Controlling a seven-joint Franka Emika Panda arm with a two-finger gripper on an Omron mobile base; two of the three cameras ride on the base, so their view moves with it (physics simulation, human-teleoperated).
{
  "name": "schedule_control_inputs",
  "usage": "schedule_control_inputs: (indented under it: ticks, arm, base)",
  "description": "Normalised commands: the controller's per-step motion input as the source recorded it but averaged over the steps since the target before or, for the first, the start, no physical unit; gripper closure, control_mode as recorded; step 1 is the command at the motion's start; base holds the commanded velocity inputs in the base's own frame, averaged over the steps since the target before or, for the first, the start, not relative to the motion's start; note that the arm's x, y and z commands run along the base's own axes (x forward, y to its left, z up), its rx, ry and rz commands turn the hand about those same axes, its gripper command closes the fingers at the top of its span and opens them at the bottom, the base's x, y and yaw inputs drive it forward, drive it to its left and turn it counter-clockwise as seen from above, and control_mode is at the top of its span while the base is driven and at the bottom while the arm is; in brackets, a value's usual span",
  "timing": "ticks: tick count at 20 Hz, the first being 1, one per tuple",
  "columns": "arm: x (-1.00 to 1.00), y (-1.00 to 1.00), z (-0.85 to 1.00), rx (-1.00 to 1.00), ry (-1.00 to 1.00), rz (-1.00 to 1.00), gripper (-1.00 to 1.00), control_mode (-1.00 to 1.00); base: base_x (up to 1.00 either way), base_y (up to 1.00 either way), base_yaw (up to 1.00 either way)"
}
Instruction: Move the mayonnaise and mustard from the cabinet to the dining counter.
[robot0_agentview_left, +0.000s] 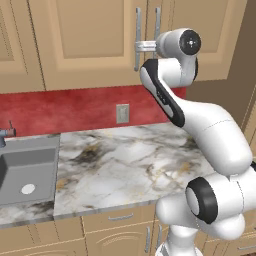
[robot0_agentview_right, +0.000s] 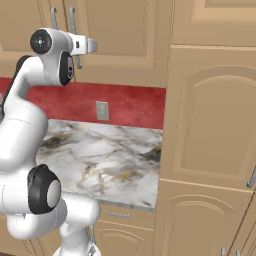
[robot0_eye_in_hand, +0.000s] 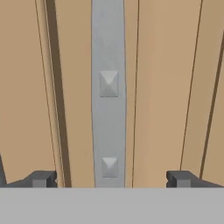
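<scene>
Clearly, the jaws (robot0_eye_in_hand: 109, 179) are spread wide, with nothing held between them, and a silver bar handle (robot0_eye_in_hand: 108, 87) is framed midway between the two dark fingertips (robot0_eye_in_hand: 43, 178). The handle belongs to the cabinet (robot0_agentview_left: 85, 30), whose doors are shut, so the mayonnaise and the mustard are presumably hidden behind them and cannot be made out. From the base views the jaws (robot0_agentview_left: 142, 46) are seen raised level against the pair of handles, above the red backsplash (robot0_agentview_left: 65, 107) and the marble tabletop (robot0_agentview_left: 125, 160) beside the sink (robot0_agentview_left: 27, 167). The handle is judged stiff, smooth and slim; it is best clamped across its middle, clear of the two mounts. Whether the fingertips already reach past the bar cannot be told. The dining counter is not identified with certainty.
</scene>
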Motion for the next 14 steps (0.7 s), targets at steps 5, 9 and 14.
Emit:
schedule_control_inputs:
  ticks: [5, 9, 14]
  arm:
    - [0.45, 0.00, -0.05, 0.00, 0.00, 0.00, -1.00, -1.00]
    - [0.44, 0.00, -0.09, 0.00, 0.00, 0.00, -1.00, -1.00]
    - [0.16, 0.00, -0.04, 0.00, 0.00, 0.00, 1.00, -1.00]
  base:
    - [0.00, 0.00, 0.00]
    - [0.00, 0.00, 0.00]
    - [0.00, 0.00, 0.00]
